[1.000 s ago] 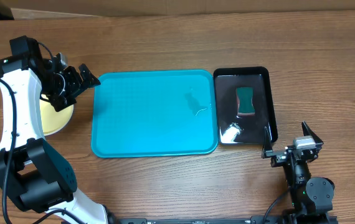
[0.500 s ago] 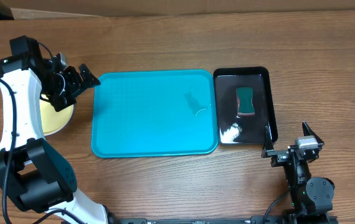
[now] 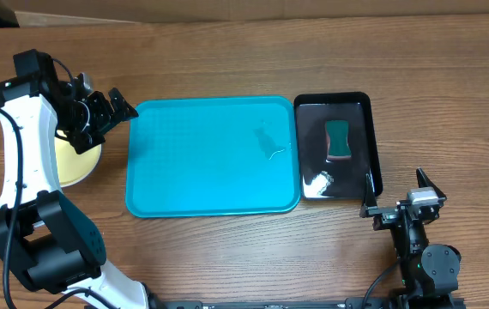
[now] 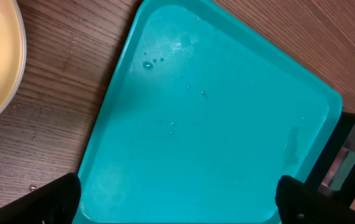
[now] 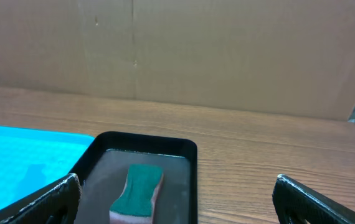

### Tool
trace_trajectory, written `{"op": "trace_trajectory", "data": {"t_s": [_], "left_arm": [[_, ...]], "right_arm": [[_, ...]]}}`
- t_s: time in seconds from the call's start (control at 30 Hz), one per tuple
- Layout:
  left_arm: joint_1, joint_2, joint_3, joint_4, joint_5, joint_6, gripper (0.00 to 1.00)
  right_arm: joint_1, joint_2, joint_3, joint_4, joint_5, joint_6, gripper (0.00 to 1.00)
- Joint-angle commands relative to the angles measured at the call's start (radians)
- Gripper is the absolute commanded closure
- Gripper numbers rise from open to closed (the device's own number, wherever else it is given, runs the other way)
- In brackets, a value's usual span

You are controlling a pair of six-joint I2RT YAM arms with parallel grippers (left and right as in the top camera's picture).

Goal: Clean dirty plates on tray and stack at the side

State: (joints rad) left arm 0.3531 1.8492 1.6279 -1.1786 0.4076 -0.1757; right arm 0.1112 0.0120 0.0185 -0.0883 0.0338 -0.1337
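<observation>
near the worktop's near right corner the right gripper (image 3: 395, 194) sits with jaws wide and empty. mid-worktop, the tray (image 3: 210, 163) holds only droplets (image 4: 152, 62). by the left edge the left gripper (image 3: 104, 120), jaws wide and empty, hangs over the yellowish plate (image 3: 76, 163); a careless drop could clip its rim and shove it off that edge.

Table (image 3: 227, 60), overhead view. Large tray (image 3: 202, 163) lies at the centre. Small tray (image 3: 353, 110) lies just beside its right edge, the 2 rims touching or nearly so. 1 sponge (image 3: 339, 139) lies in the small tray, toward the far end. Plate (image 3: 77, 163) sits left of the large tray, apart from it, partly under the left arm. Left gripper (image 3: 105, 122) hangs over the gap between plate and large tray. Right gripper (image 3: 395, 193) sits in front of the small tray, near the table's front edge.
</observation>
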Motion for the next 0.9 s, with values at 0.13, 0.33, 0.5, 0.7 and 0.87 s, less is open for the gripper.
{"op": "trace_trajectory", "data": {"t_s": [0.13,0.33,0.5,0.7,0.87], "left_arm": [[-0.018,-0.030,0.013,0.005,-0.029,0.023,0.00],[-0.089,-0.170,0.013,0.005,-0.174,0.023,0.00],[-0.206,-0.352,0.013,0.005,-0.238,0.023,0.00],[-0.345,-0.557,0.013,0.005,-0.238,0.023,0.00],[-0.386,-0.685,0.012,0.004,-0.238,0.023,0.00]], "right_arm": [[-0.004,-0.009,-0.011,0.008,0.013,0.004,0.00],[-0.004,-0.009,-0.011,0.008,0.013,0.004,0.00],[-0.004,-0.009,-0.011,0.008,0.013,0.004,0.00],[-0.004,-0.009,-0.011,0.008,0.013,0.004,0.00],[-0.004,-0.009,-0.011,0.008,0.013,0.004,0.00]]}}
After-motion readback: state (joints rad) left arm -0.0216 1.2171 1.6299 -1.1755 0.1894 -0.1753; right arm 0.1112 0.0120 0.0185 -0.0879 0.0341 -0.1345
